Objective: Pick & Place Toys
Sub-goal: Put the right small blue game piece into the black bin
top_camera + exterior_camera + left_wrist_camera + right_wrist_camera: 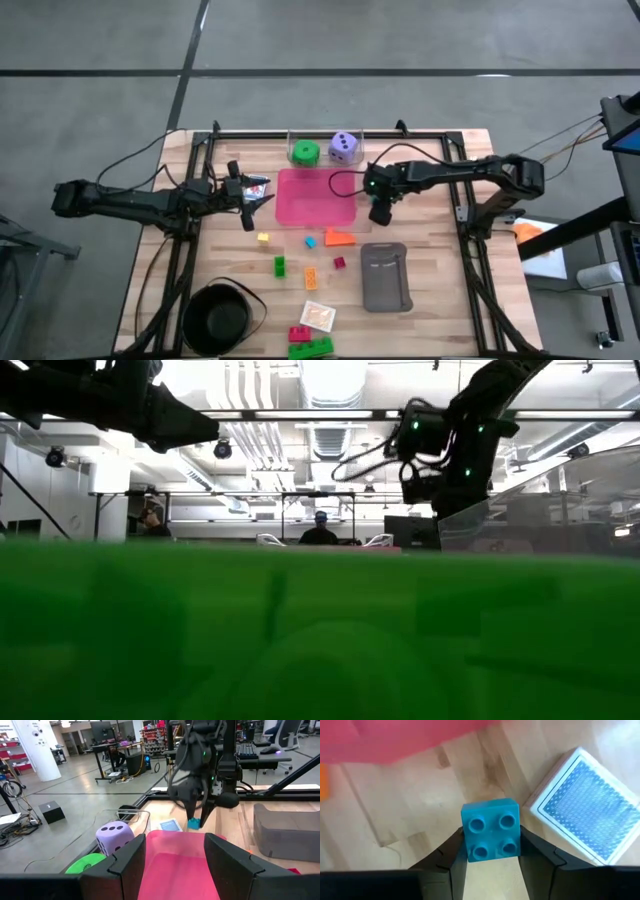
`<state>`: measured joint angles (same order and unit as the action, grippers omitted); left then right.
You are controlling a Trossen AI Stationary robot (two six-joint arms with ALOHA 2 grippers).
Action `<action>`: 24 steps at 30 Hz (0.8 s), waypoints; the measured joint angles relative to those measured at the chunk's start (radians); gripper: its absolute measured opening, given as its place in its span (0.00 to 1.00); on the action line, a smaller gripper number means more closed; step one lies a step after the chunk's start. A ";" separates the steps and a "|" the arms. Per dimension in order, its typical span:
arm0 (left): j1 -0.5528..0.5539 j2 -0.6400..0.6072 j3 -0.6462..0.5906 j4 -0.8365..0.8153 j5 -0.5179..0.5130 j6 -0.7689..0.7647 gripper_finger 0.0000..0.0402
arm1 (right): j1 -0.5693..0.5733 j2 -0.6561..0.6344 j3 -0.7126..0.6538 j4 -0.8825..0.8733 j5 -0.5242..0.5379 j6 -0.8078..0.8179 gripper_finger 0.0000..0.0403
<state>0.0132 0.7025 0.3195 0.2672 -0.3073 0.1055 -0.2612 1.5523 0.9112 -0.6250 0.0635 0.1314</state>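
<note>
My right gripper (pixel 491 865) is shut on a small blue brick (pixel 491 836), low over the wood just right of the pink tray (pixel 318 197). It also shows in the left wrist view (pixel 194 823). A blue-backed card pack (pixel 592 815) lies beside the brick. My left gripper (pixel 175 865) is open and empty at the pink tray's left edge (pixel 250 205). A green die (pixel 305 153) and a purple die (pixel 344 148) sit in the clear tray at the back. Yellow (pixel 263 238), green (pixel 280 265), orange (pixel 312 277) and red (pixel 339 262) bricks lie on the table. My right gripper pinches the blue brick's two opposite side walls (pixel 465 845) between its two fingers (pixel 451 857), studs facing the wrist camera. The fingers come from above, pointing down. The brick sits level at the fingertips; whether its underside touches the table I cannot tell.
A grey tray (pixel 386 276) lies at the right front and a black round bowl (pixel 217 318) at the left front. A card (pixel 318 316), a red brick (pixel 299 333) and a green brick (pixel 311 347) lie at the near edge. The low view is blocked by a green blur.
</note>
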 joint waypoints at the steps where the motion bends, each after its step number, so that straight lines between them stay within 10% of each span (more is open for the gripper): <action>1: 0.000 0.000 0.000 0.000 0.000 0.000 0.51 | 0.003 -0.017 0.000 0.000 0.000 0.000 0.34; 24: 0.001 0.000 0.000 -0.006 -0.004 0.000 0.51 | 0.284 -0.394 0.001 -0.121 -0.212 0.191 0.34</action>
<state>0.0139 0.7025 0.3195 0.2607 -0.3115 0.1051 0.0227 1.1580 0.9119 -0.7463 -0.1480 0.3224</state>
